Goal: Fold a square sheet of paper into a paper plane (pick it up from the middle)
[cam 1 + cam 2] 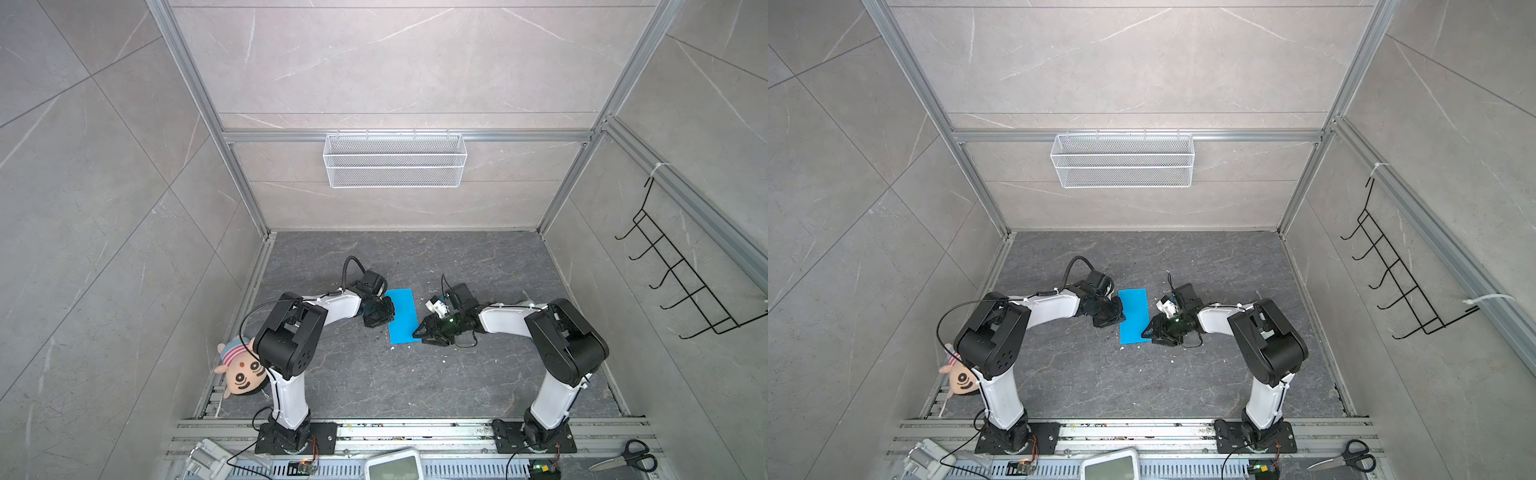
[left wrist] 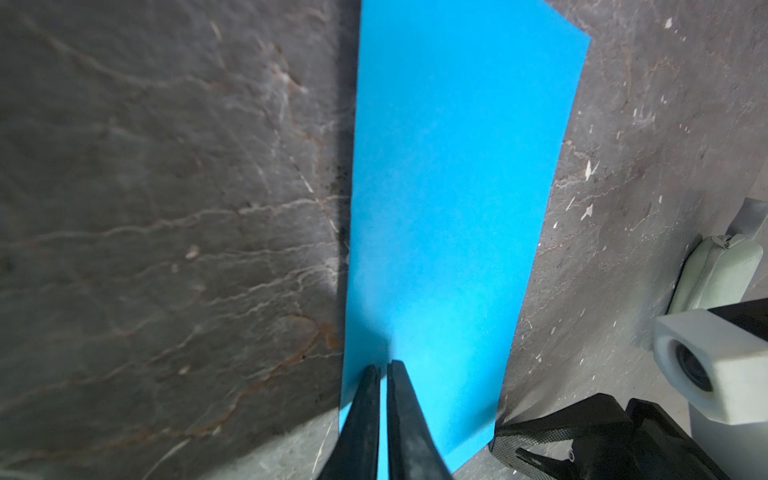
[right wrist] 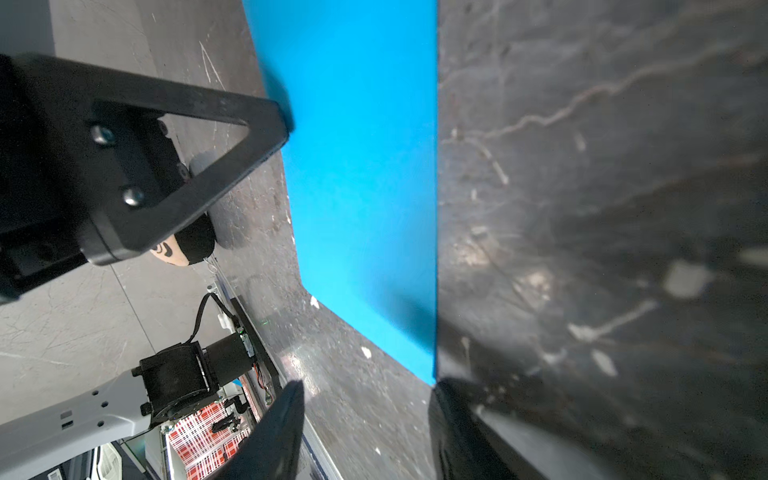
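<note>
- Nearly touching, the fingers of the left end effector (image 2: 384, 368) were pressed together with only a thin slit between them. Their tips sat over the left long edge of the sheet of paper (image 2: 449, 187); whether they touched it could not be told.
- The right end effector (image 3: 368, 386) stood spread, with only bare table (image 1: 415, 382) between its fingers. One finger was just beside the sheet's near right corner.
- The sheet lay flat mid-table between the two end effectors. In both top views it showed as a narrow sky-blue rectangle running near to far.
- Further out, a plush doll (image 1: 241, 370) lay at the near left by the left arm.
- Scissors (image 1: 627, 457) lay at the near right.
- A wire basket (image 1: 395, 160) hung on the far wall, and a black hook rack (image 1: 681, 282) on the right wall.
</note>
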